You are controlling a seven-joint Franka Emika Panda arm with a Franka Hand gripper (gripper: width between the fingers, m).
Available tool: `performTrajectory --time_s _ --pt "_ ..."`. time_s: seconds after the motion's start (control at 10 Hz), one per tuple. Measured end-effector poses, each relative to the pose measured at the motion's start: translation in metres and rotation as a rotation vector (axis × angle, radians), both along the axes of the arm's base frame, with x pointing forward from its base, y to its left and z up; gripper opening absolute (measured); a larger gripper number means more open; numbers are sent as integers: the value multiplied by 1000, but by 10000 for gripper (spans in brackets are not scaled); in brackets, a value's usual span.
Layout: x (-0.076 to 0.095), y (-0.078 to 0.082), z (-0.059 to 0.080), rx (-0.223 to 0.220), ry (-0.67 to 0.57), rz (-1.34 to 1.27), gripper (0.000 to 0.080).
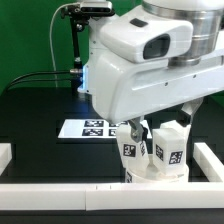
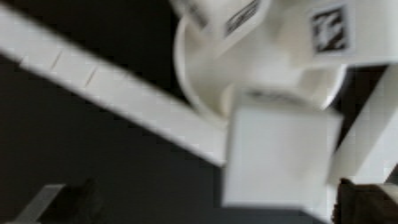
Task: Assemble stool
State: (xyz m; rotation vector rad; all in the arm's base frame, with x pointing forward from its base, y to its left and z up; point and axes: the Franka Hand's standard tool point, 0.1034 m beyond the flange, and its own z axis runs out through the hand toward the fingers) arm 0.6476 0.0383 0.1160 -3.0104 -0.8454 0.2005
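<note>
The white stool seat lies near the front rail with short legs standing up from it. Two tagged legs show, side by side, right of the exterior view's centre. My gripper hangs just above them, with dark fingers on either side. The wrist view is blurred. In it the seat is seen from above, and a white leg stands between my fingertips, nearer one of them. My gripper is open wide, with a clear gap on one side of that leg.
The marker board lies flat behind the stool at the exterior view's left. White border rails run along the front, the right and the left. One rail crosses the wrist view. A black camera stand is at the back.
</note>
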Motion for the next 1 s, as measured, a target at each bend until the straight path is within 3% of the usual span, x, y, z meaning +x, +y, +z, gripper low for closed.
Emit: performTrajectory --time_s 0.1,0.4,0.6,0.7,0.9,1.0 --pt "7 -2 7 4 -106 -3 649" --pt "10 -16 7 20 -284 -25 649" --pt "7 -11 6 8 -260 5 649" --pt "5 -1 5 -5 -243 71 649" --pt "1 15 6 5 -216 181 649" --pt "0 13 5 6 -210 203 649"
